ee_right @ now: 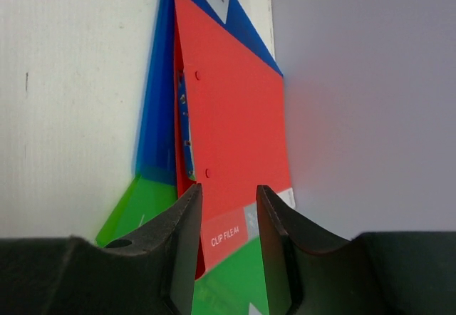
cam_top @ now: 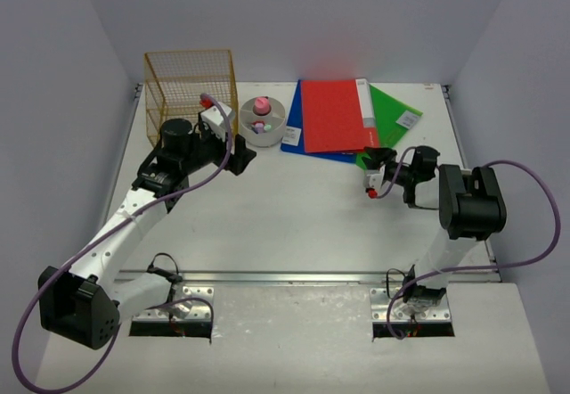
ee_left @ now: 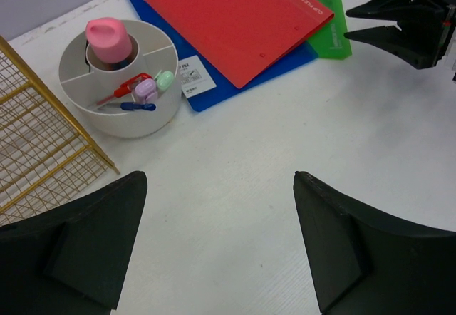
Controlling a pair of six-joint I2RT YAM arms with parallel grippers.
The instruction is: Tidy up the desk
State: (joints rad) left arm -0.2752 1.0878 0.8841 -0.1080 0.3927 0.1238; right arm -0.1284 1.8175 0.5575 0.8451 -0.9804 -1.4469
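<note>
Your desk [cam_top: 294, 225] looks only partly organized. It fills the space between the pale walls, with the arms at its near edge. At the far left stands a gold wire rack [cam_top: 187, 86]. Just to its right is a round white organizer [ee_left: 135, 124], which already holds a pink-capped bottle [ee_left: 108, 40], a red and a blue pen [ee_left: 125, 94] and some small pastel pieces. That part seems settled. What appears left is the pile at the far centre-right: a red clip file [cam_top: 334, 113] lies on a blue folder [cam_top: 291, 137], and a green folder [cam_top: 396, 113] fans out to the right beneath them, none squared with the others. Your right gripper [ee_right: 228, 194] sits at the pile's near edge with its jaws narrow and the red file's labelled end showing in the gap. You cannot tell from these views whether it has actually pinched the cover. Your left gripper [ee_left: 219, 179] hovers wide and holds nothing, over bare desk just near of the organizer. If the folders are meant for the rack, note that the organizer stands between the two, close against the blue folder's left edge. Your left arm also sits in front of the rack.
</note>
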